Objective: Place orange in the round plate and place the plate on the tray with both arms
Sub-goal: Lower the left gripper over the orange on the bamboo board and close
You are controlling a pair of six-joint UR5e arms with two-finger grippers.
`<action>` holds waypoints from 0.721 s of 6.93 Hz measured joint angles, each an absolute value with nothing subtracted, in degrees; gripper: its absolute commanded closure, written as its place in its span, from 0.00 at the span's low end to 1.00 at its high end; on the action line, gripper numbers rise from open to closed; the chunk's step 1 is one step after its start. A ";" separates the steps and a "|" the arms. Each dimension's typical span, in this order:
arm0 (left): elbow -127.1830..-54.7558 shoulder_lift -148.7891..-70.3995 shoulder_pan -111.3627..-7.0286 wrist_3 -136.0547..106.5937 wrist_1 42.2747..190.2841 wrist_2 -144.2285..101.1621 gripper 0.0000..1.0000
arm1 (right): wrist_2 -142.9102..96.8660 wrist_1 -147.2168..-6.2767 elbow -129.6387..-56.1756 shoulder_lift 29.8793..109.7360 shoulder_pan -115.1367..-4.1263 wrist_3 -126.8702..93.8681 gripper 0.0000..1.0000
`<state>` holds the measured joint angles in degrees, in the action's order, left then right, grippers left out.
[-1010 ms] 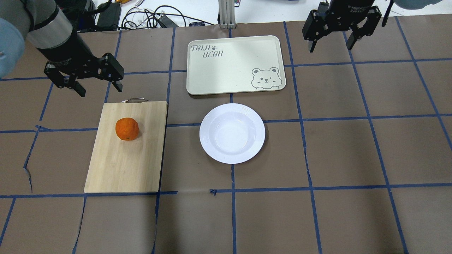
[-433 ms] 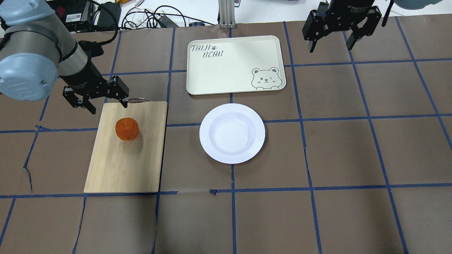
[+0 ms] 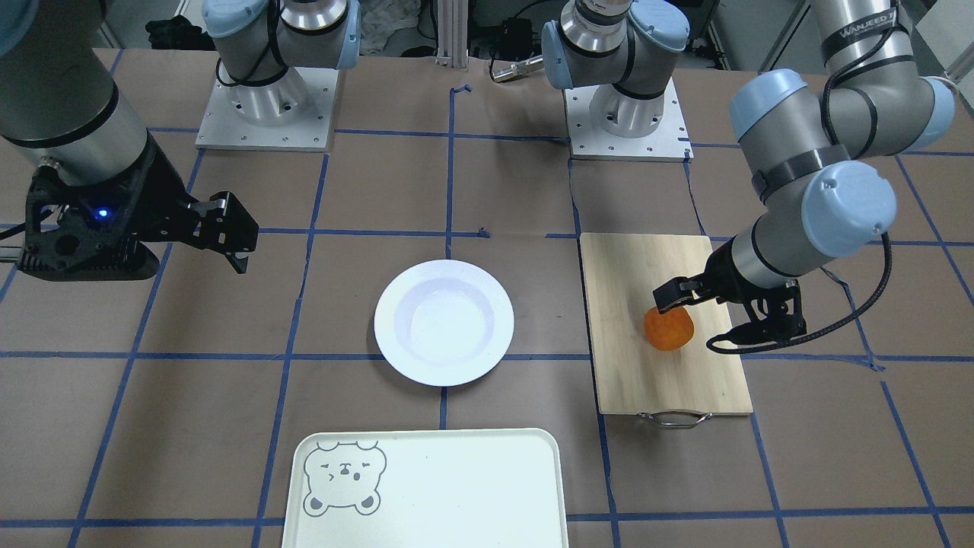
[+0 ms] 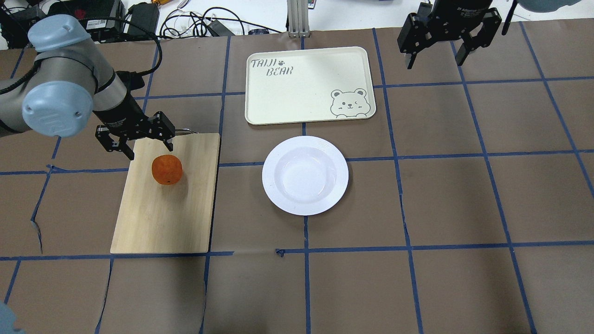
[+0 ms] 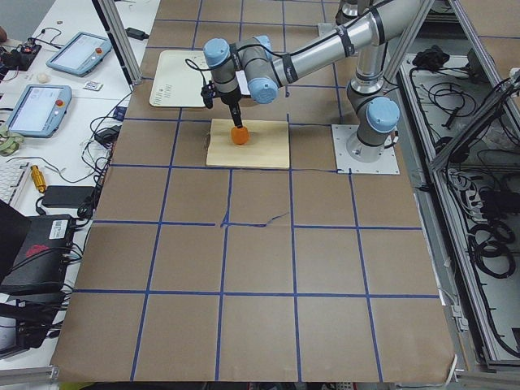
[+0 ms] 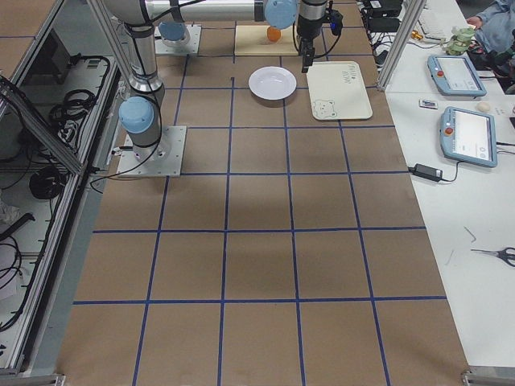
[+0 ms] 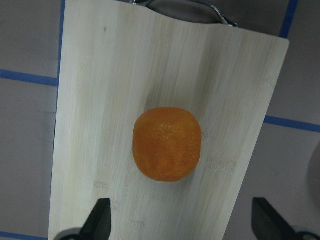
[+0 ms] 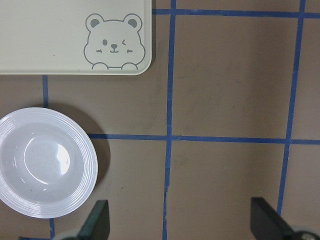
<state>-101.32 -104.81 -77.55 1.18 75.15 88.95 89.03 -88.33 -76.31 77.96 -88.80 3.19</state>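
The orange lies on a bamboo board. My left gripper hovers open just beyond the fruit, over the board's handle end, and touches nothing. At the table's centre rests the white round plate, with nothing in it. Beyond it sits the mint-white tray with its bear face. Far off at the back right, my right gripper hangs open above bare table.
The board has a metal handle on its far end. Cables and power bricks lie past the table's back edge. Brown paper with blue tape lines covers the table.
My left arm has lowered over the board's handle end, close to the orange. The right arm, plate and tray are as before.
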 measured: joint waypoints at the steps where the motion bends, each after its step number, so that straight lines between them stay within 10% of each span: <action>1: -101.89 -106.82 -77.53 1.15 73.48 88.90 0.00 | 89.03 -88.33 -76.34 77.95 -88.79 3.22 0.00; 3: -104.22 -110.46 -77.52 1.14 67.89 88.88 0.07 | 89.02 -88.35 -76.37 77.95 -88.77 3.21 0.00; 4: -104.93 -111.80 -77.52 1.14 65.81 88.92 0.66 | 88.99 -88.39 -76.38 77.96 -88.77 3.23 0.00; 5: -105.17 -112.56 -77.52 1.12 64.94 88.94 0.99 | 89.01 -88.39 -76.38 77.96 -88.77 3.25 0.00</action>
<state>-105.17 -112.56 -77.52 1.12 64.94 88.94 89.01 -88.39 -76.38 77.96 -88.77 3.25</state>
